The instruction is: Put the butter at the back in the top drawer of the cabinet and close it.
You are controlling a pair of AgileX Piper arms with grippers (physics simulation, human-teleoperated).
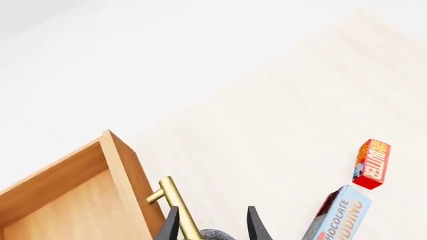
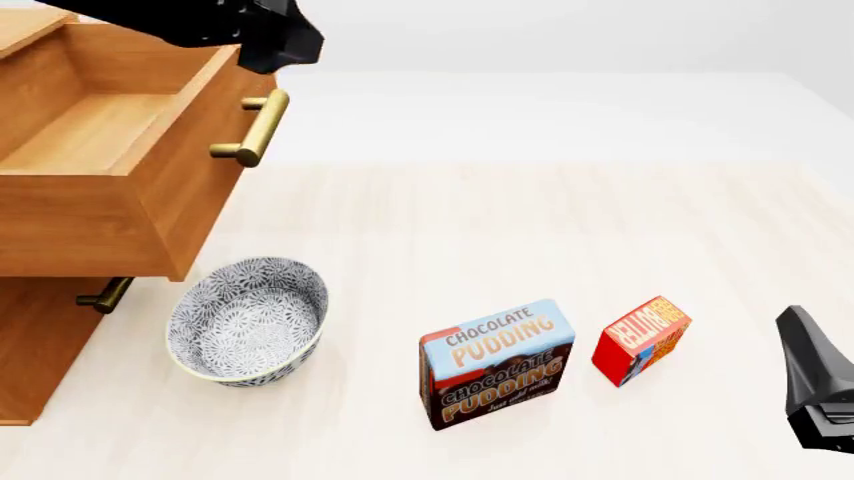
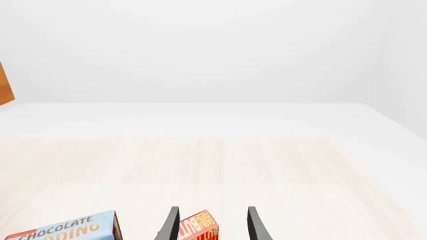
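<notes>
Butter [image 2: 642, 338] stands on the pale wood table [image 2: 534, 230], just right of the pudding box [image 2: 497, 364], well apart from the open top drawer [image 2: 100, 150] of the cabinet [image 2: 27, 340]. Right gripper [image 3: 212, 225] spread, empty, to the right of the butter. Left gripper [image 1: 215, 227] spread beside the handle [image 2: 254, 128], holding nothing. Both arms largely cut off.

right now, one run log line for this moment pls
top drawer: open, empty | butter: on table | left gripper: open at handle | right gripper: open, near butter
</notes>
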